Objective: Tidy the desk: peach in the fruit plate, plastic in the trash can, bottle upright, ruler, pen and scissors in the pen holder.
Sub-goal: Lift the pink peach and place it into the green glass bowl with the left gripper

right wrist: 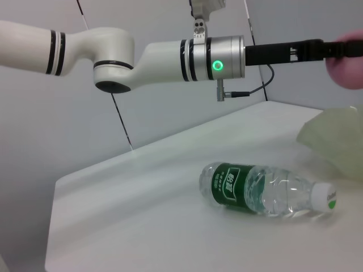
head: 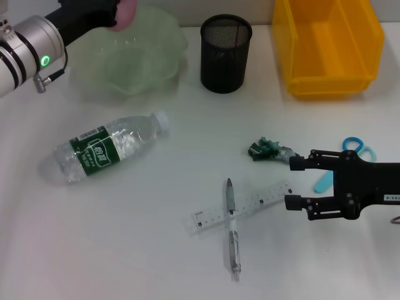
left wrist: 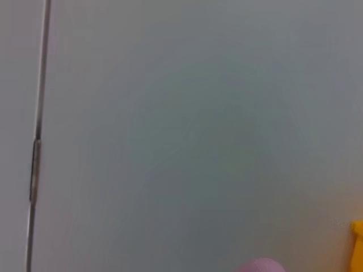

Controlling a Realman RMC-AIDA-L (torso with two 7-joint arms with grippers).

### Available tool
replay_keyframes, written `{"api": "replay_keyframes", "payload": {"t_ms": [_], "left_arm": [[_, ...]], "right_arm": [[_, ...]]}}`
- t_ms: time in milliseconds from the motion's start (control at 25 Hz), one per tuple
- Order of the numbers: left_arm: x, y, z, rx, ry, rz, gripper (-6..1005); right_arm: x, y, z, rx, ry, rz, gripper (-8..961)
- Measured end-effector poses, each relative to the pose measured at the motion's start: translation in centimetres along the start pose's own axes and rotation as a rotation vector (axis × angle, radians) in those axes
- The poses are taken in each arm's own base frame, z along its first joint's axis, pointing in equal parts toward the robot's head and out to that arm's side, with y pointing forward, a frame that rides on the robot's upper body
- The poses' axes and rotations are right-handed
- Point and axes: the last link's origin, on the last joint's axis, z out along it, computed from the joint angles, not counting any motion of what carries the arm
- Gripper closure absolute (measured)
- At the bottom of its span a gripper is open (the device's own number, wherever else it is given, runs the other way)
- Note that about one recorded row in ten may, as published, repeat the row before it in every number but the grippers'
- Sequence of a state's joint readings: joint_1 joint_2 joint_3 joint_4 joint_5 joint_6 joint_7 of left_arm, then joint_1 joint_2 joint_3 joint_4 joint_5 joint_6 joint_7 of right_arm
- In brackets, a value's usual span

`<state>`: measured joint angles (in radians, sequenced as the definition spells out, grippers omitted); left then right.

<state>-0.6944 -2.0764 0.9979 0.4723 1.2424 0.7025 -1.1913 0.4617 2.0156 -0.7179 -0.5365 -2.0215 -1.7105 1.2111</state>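
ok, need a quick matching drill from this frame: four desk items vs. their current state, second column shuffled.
Items:
1. bottle
2. pen
3. peach
4. pen holder

States:
A. lies across the ruler
B. held by the left gripper above the fruit plate
C. on its side
D. upright, between fruit plate and trash can

Pairs: 1-C, 2-A, 3-B, 4-D

A plain pale grey-white wall stands behind the work area, smooth and unmarked. Thin dark vertical seams divide the wall into flat panels; one such seam also shows close up in the left wrist view, running down the wall near its edge. Lighting is even and diffuse, with soft shadows only; the source cannot be seen.
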Motion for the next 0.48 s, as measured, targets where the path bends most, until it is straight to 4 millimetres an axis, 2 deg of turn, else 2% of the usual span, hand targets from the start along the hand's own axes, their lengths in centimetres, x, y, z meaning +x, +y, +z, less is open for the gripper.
{"api": "replay_keyframes", "payload": {"t_ms": [120, 320, 480], "left_arm": [[-0.28, -0.08, 0.17, 0.015, -0.013, 0.004, 943], [-0.38, -0.41, 0.37, 0.051, -0.023, 0.005, 901], [-0.68, -0.3, 0.57, 0.056, -0.036, -0.006, 735]], "right_arm": [[0.02, 0.02, 0.0, -0.002, 0.002, 0.0, 125], [0.0, 0.02, 0.01, -0.003, 0.002, -0.001, 125], [-0.01, 0.01, 0.02, -0.003, 0.003, -0.001, 125]]}}
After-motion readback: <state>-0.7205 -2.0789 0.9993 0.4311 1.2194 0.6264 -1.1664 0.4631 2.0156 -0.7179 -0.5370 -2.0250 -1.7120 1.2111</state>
